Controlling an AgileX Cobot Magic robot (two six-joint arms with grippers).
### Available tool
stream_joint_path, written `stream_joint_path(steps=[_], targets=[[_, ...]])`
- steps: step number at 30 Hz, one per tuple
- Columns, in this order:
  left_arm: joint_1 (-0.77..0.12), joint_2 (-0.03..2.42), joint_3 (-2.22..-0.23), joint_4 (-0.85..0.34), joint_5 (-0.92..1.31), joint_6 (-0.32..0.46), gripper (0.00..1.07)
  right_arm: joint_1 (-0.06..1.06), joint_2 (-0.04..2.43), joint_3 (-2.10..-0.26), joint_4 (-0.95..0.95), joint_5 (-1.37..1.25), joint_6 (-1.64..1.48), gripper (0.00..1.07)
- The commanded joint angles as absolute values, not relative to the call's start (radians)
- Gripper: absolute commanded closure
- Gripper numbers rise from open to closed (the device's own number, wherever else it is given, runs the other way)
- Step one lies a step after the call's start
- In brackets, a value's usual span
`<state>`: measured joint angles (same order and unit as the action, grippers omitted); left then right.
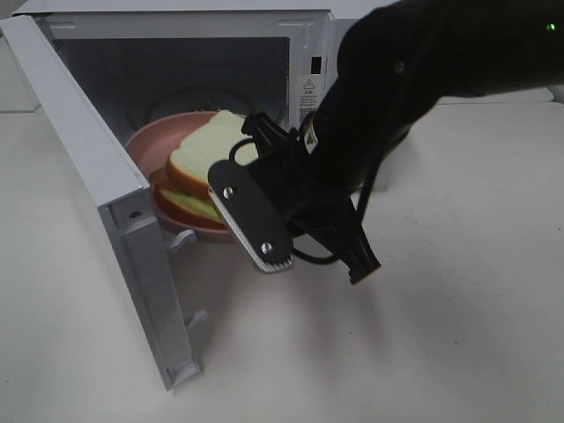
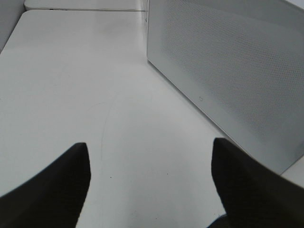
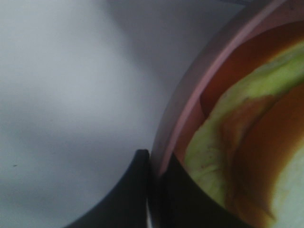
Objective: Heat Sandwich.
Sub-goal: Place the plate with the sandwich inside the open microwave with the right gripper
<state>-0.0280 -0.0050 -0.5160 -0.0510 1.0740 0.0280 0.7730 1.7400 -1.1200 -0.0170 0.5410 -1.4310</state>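
Observation:
The sandwich (image 1: 207, 154), white bread over green lettuce and a red layer, lies on a round pink plate (image 1: 141, 141) in the mouth of the open white microwave (image 1: 176, 53). My right gripper (image 1: 231, 220) reaches in from the upper right and is shut on the plate's near rim. The right wrist view shows the gripper (image 3: 154, 164) pinching the pink rim (image 3: 209, 80), with lettuce (image 3: 213, 137) just inside. My left gripper (image 2: 149, 190) is open over bare table with nothing between its fingers (image 2: 57, 190). It does not show in the exterior high view.
The microwave door (image 1: 97, 176) stands swung open to the left, reaching toward the table's front. Its white perforated outer face (image 2: 237, 71) is close on one side of the left gripper. White tabletop (image 1: 423, 335) lies in front and to the right.

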Motion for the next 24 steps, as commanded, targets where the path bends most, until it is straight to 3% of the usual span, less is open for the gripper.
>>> stream_joint_path(steps=[1, 24], targets=[[-0.024, -0.028, -0.514, -0.052, 1.07, 0.025, 0.38, 0.743, 1.778, -1.204, -0.011, 0.534, -1.461, 1.07], [-0.024, -0.028, -0.514, -0.052, 1.07, 0.025, 0.38, 0.676, 2.147, -1.683, 0.018, 0.664, -1.529, 1.07]])
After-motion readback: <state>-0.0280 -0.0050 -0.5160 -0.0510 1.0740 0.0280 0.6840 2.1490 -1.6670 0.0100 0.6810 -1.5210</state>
